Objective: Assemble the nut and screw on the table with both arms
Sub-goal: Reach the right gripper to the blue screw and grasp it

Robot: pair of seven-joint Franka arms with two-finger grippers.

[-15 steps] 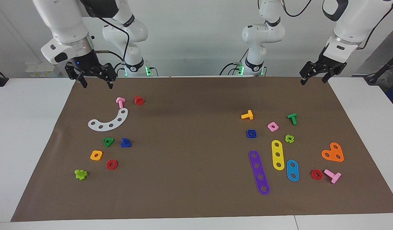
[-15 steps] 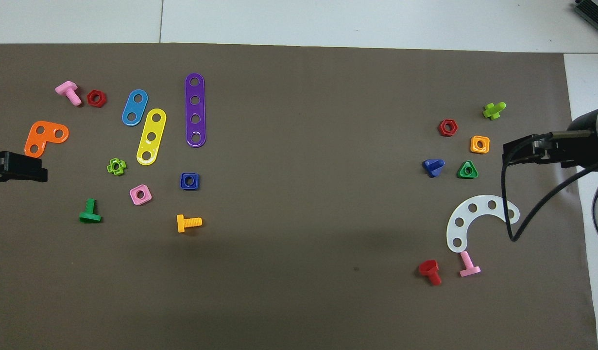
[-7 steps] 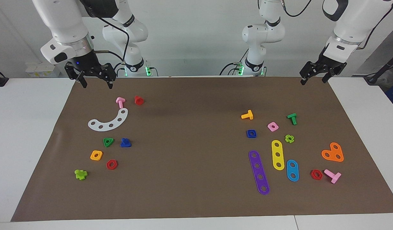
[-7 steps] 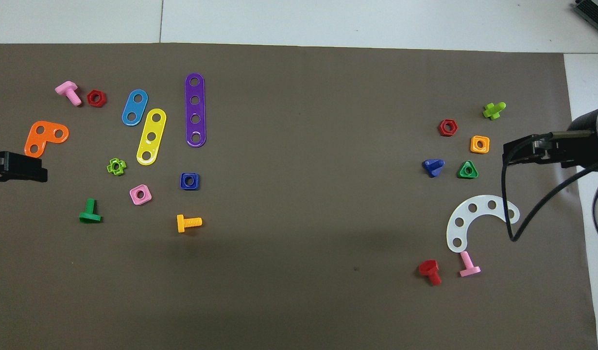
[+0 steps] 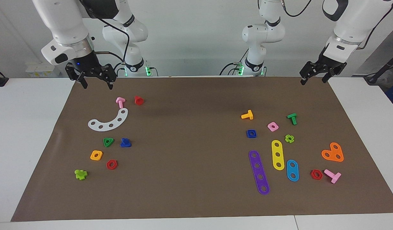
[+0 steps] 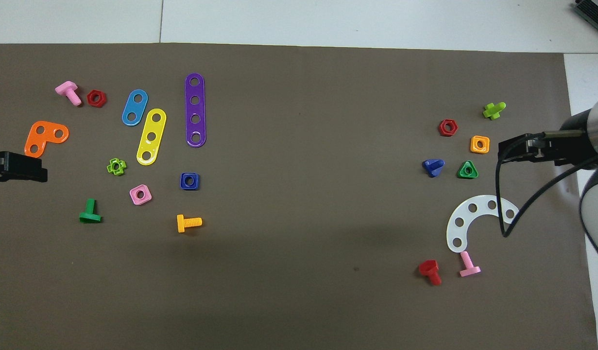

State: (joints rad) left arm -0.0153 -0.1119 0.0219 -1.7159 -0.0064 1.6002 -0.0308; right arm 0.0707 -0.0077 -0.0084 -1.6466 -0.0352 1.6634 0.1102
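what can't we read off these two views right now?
- Left gripper, overhead view: cut off by the picture's edge, only a black tip shows.
- Right gripper, overhead view: seen edge-on, its fingers overlap.
- Blue screw, both views: thread on the shank too small to make out.
- Blue square nut: inner thread too small to see.
- Both arm bases: out of the overhead view.

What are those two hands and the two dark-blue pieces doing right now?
Left hand: open, empty, in the air over the mat's edge.
Right hand: open, empty, in the air over the mat's edge.
Nut: flat on the mat, untouched.
Screw: on the mat beside a green triangular nut, untouched.
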